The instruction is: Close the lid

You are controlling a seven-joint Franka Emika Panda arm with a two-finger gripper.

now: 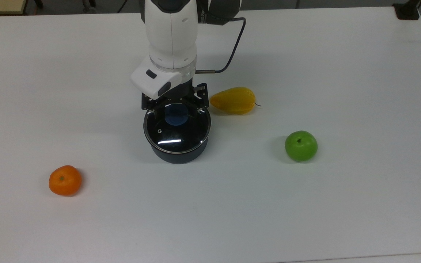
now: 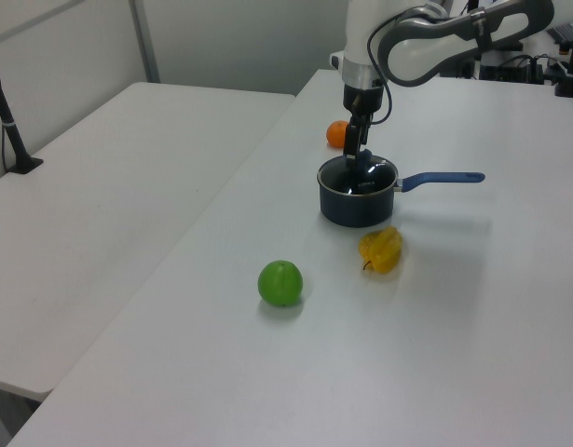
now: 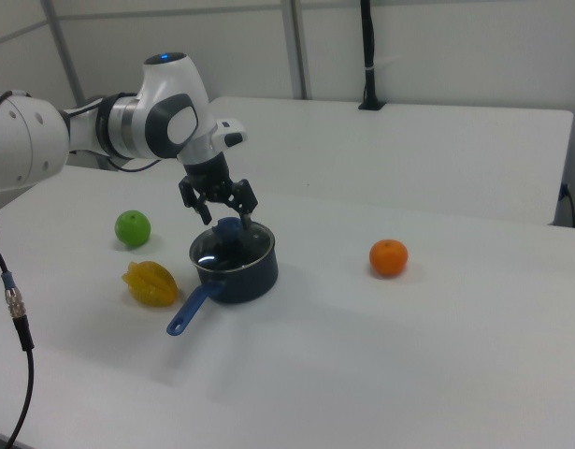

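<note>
Two white tables (image 2: pixel 109 186) stand side by side before a pale wall (image 3: pixel 437 47).

orange (image 1: pixel 65 180), green apple (image 1: pixel 301 145), yellow fruit (image 1: pixel 233 100), white table (image 1: pixel 305 212)

1. This is a robotics lab or test room, not a home kitchen: a white Franka arm (image 3: pixel 128 126) works at a bare white table (image 1: pixel 305 204).
2. A second plain white table (image 2: pixel 100 205) stands beside it, against grey partition walls (image 3: pixel 437 47).
3. A black pole (image 3: pixel 367 56) stands on a far table.
4. Loose cables (image 1: pixel 232 47) run from the arm.
5. The fruit, such as the green apple (image 1: pixel 301 145), looks like plastic props.
</note>
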